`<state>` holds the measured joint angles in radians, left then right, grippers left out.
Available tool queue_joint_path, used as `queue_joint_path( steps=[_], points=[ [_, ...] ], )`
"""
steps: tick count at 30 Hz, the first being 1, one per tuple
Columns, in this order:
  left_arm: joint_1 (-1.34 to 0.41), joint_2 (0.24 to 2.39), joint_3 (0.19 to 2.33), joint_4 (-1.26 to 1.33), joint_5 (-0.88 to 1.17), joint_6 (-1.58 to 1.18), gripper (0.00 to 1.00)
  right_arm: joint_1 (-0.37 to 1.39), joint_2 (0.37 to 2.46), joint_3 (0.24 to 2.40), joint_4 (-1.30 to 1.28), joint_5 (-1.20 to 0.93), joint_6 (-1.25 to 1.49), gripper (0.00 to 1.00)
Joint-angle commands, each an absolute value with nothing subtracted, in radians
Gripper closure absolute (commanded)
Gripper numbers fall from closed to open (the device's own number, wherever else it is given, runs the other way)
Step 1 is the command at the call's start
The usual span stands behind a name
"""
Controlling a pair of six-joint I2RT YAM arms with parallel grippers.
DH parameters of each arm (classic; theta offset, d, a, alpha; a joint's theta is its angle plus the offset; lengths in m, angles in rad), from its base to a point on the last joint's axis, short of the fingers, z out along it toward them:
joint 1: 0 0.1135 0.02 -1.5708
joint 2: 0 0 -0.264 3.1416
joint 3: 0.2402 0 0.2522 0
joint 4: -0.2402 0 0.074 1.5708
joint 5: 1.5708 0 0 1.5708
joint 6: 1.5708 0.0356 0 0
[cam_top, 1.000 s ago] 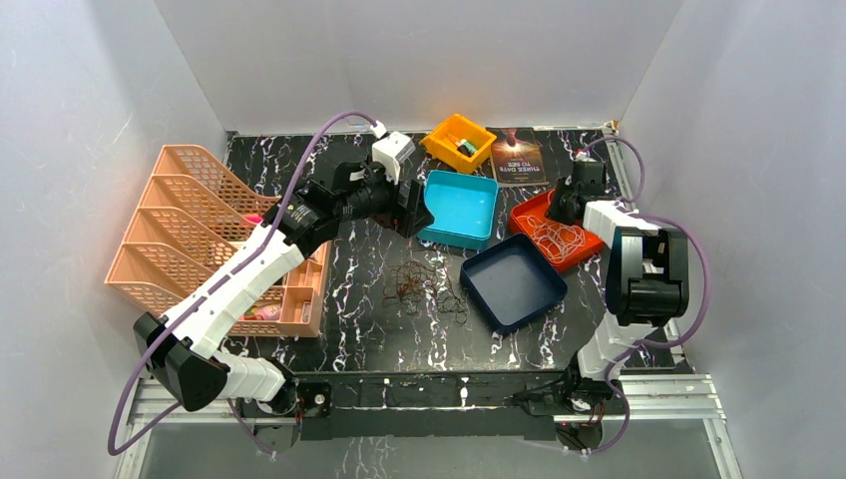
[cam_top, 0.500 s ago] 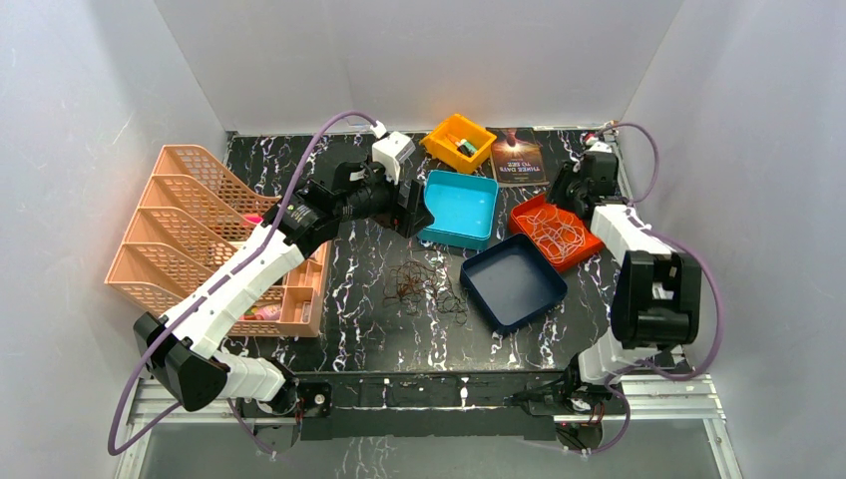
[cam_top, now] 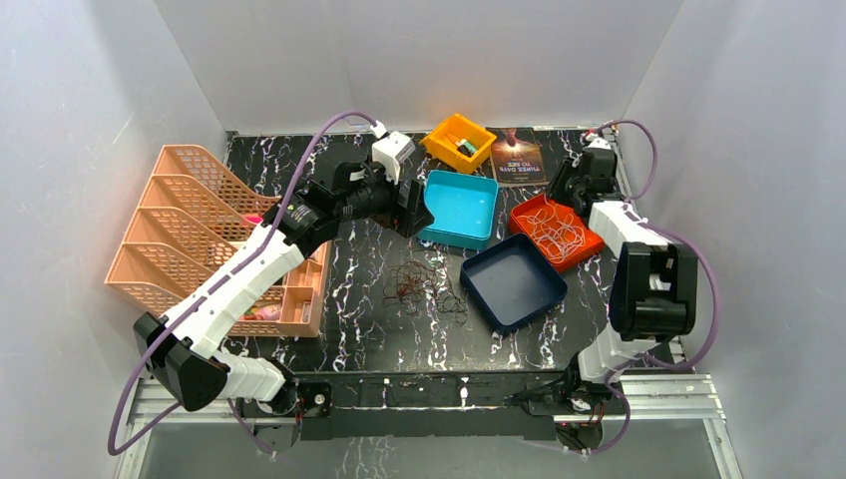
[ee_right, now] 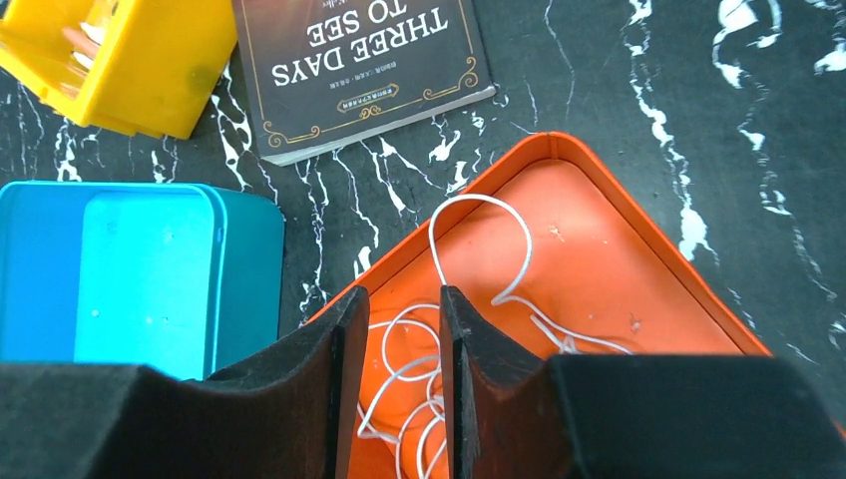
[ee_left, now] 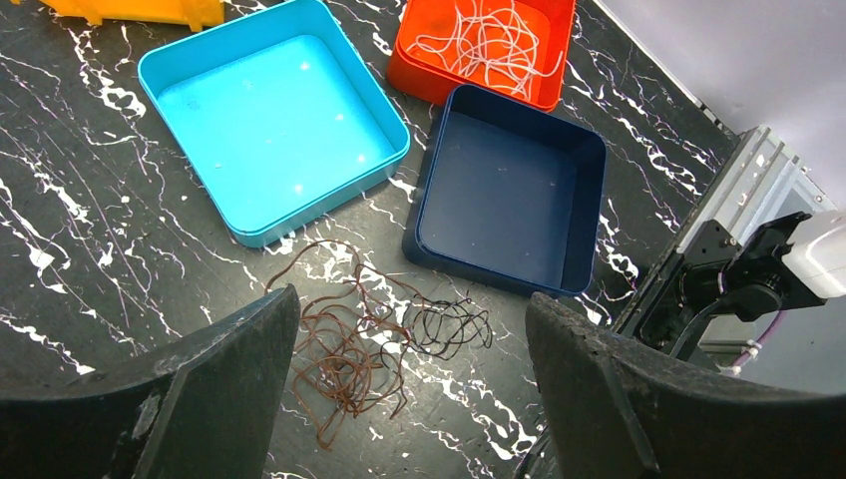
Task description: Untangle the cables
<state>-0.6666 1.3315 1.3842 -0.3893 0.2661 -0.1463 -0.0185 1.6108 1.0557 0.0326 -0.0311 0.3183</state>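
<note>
Right claw [ee_right: 402, 311] hovers over orange tray [ee_right: 638, 205], jaws a narrow gap apart and empty. White cable [ee_right: 479, 215] lies inside, so one colour looks sorted. Left claw [ee_left: 409, 309] gapes wide above brown cable [ee_left: 339, 364] and black cable [ee_left: 454, 329], tangled on bench [ee_left: 120, 249] beside navy tray [ee_left: 499, 200] and teal tray [ee_left: 269, 120]. Next: pinch one strand, pull apart. Count: three cables, three trays, two claws.

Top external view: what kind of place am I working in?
Probably a lab test cell: plain white walls box in a black marbled table, the left arm and right arm are bolted to a metal rail at its near edge, and coloured trays are set out.
</note>
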Motion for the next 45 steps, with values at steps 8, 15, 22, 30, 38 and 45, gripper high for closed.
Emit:
queue_joint_path(
  steps=[8, 15, 22, 30, 38, 45],
  points=[
    [-0.666, 1.302, 1.396, -0.39, 0.26, -0.14, 0.17, -0.02, 1.802, 1.155, 0.018, -0.036, 0.318, 0.63],
    [-0.666, 1.294, 1.387, -0.391, 0.252, -0.141, 0.17, -0.02, 1.843, 1.134, -0.018, 0.057, 0.324, 0.74],
    [-0.666, 1.295, 1.387, -0.39, 0.253, -0.143, 0.17, -0.02, 1.858, 1.119, -0.037, 0.07, 0.318, 0.76],
    [-0.667, 1.293, 1.384, -0.391, 0.253, -0.144, 0.17, -0.02, 1.835, 1.1, -0.053, 0.073, 0.311, 0.75],
    [-0.666, 1.304, 1.392, -0.391, 0.245, -0.144, 0.17, -0.02, 1.681, 1.114, -0.065, 0.051, 0.305, 0.53],
    [-0.666, 1.307, 1.389, -0.391, 0.231, -0.141, 0.17, -0.02, 1.555, 1.114, -0.082, 0.042, 0.303, 0.45]
  ],
)
